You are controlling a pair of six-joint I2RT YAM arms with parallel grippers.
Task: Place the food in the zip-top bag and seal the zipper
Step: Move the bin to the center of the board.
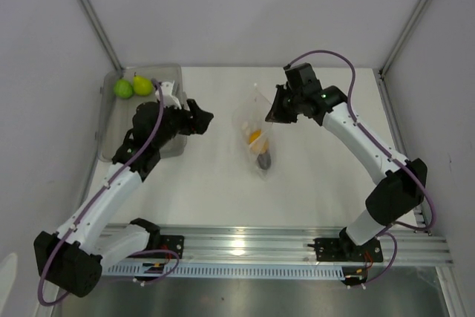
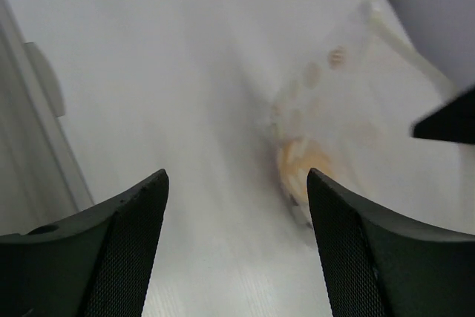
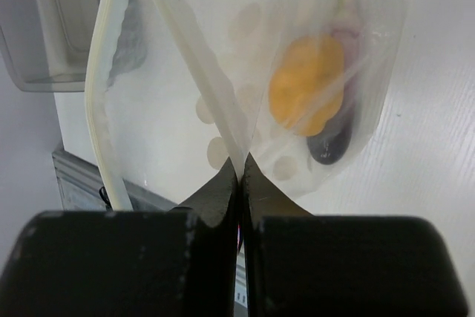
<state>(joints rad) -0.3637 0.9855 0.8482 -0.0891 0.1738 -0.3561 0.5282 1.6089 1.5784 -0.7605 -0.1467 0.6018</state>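
Left claw (image 1: 199, 118) hangs released and empty just off the bin (image 1: 105, 120), at nine o'clock from the bag (image 1: 251, 113). In the bin's far corner, at about ten o'clock on the table (image 1: 319, 191), the green fruit (image 1: 123, 88) and the pear (image 1: 142, 84) sit touching. At the table's middle the bag already holds the orange fruit (image 1: 254, 136) and, at its six o'clock, the eggplant (image 1: 264, 159). Right claw (image 3: 241, 167) is clenched on one lip of the zipper (image 3: 100, 109), the other lip bowing away. I reckon the job is half done. The left claw should take one fruit at a time and drop it deep past the lips while the right stays steady, lest the floppy mouth fold shut.
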